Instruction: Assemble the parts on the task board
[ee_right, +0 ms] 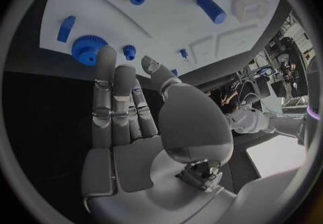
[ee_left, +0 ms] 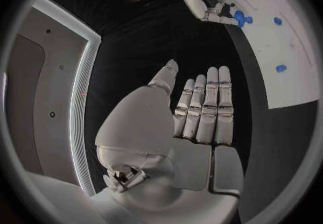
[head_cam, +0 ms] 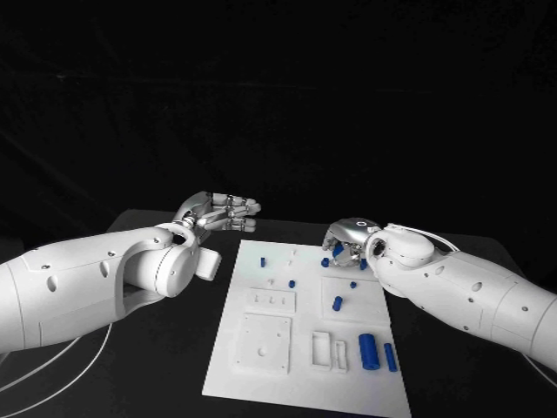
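The right hand (ee_right: 128, 127) reaches over the task board (head_cam: 306, 348), its fingers (ee_right: 104, 81) partly curled, holding nothing; a blue gear (ee_right: 88, 49) sits at their tips. The left hand (ee_left: 195, 116) hovers flat and empty beside the board.

Both white arms reach in from the sides. The left hand (head_cam: 218, 212) is raised, its fingers straight, close together and holding nothing. The right hand (head_cam: 349, 241) angles downward, fingers partly curled, also holding nothing.
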